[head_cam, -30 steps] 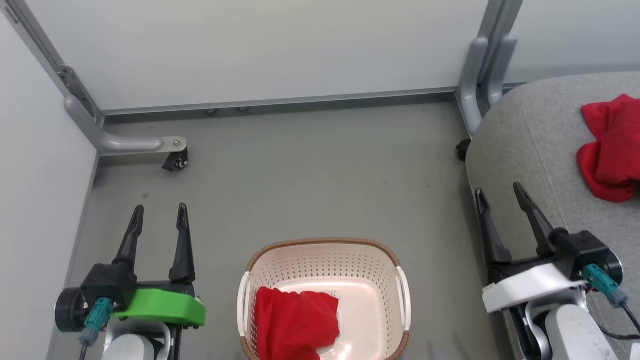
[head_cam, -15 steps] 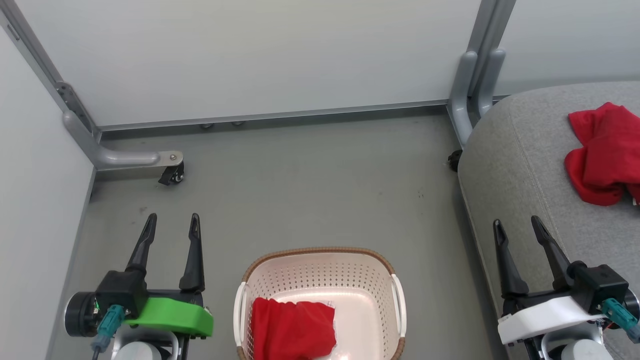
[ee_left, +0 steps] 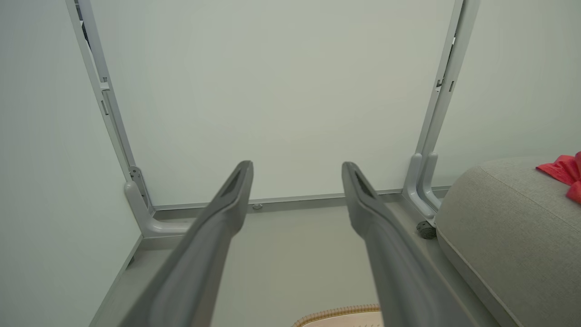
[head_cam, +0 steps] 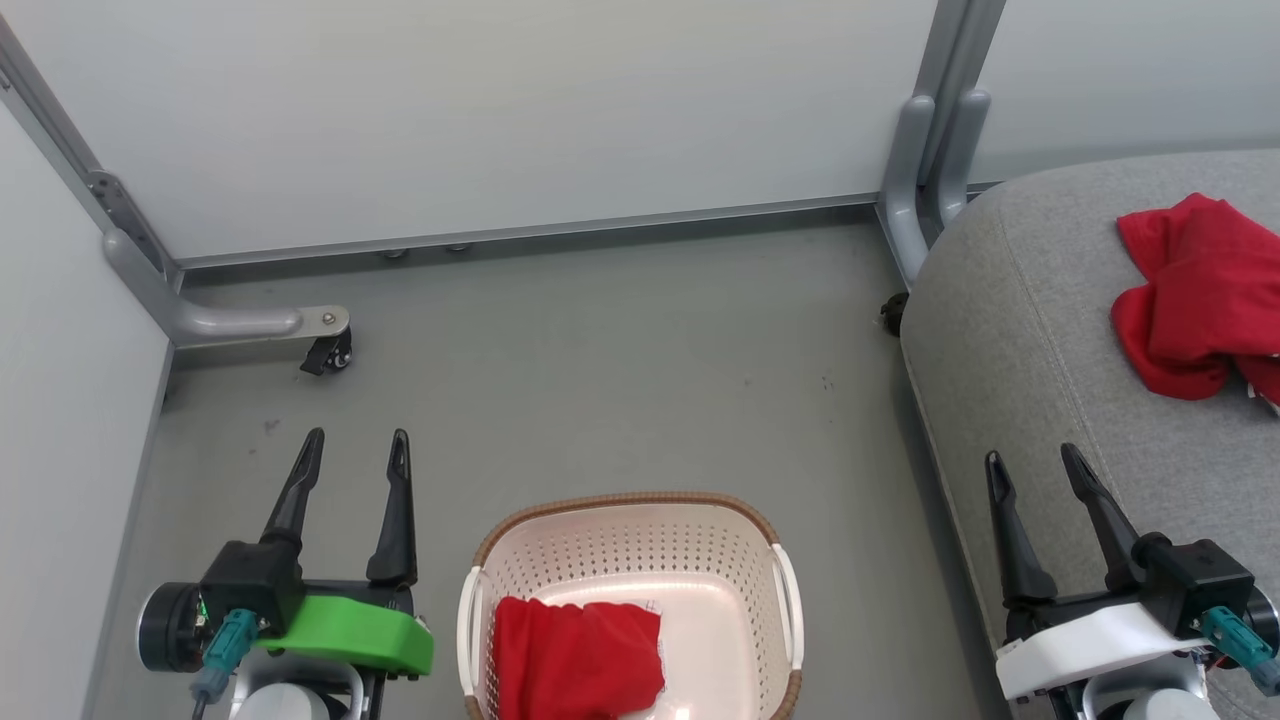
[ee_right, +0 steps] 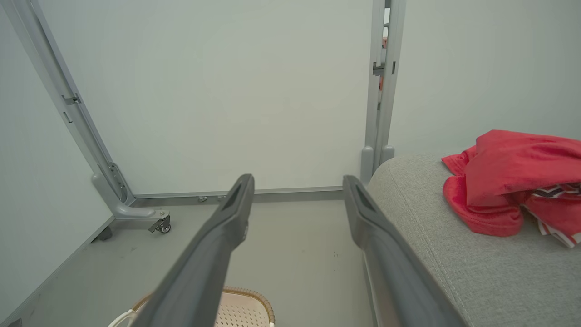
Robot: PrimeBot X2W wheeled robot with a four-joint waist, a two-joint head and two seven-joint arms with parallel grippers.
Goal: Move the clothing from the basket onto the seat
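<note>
The cream perforated basket (head_cam: pixel 740 560) with a brown rim stands on the grey floor at the bottom centre of the head view. One red garment (head_cam: pixel 575 655) lies in its left half. More red clothing (head_cam: pixel 1190 295) is heaped on the grey seat (head_cam: pixel 1010 330) at the right, and its white stripes show in the right wrist view (ee_right: pixel 551 193). My left gripper (head_cam: pixel 357 450) is open over the floor, left of the basket. My right gripper (head_cam: pixel 1035 470) is open by the seat's left edge. Both hold nothing.
Pale partition walls close the space behind and to the left. A grey metal foot with a small caster (head_cam: pixel 325 355) sits at the left wall's base. Grey upright posts (head_cam: pixel 925 150) and another caster (head_cam: pixel 893 312) stand by the seat's rounded corner.
The whole head view has shifted, so the camera moved. Both grippers sit lower in the picture than a second ago and stay open. The clothing in the basket and on the seat looks unmoved.
</note>
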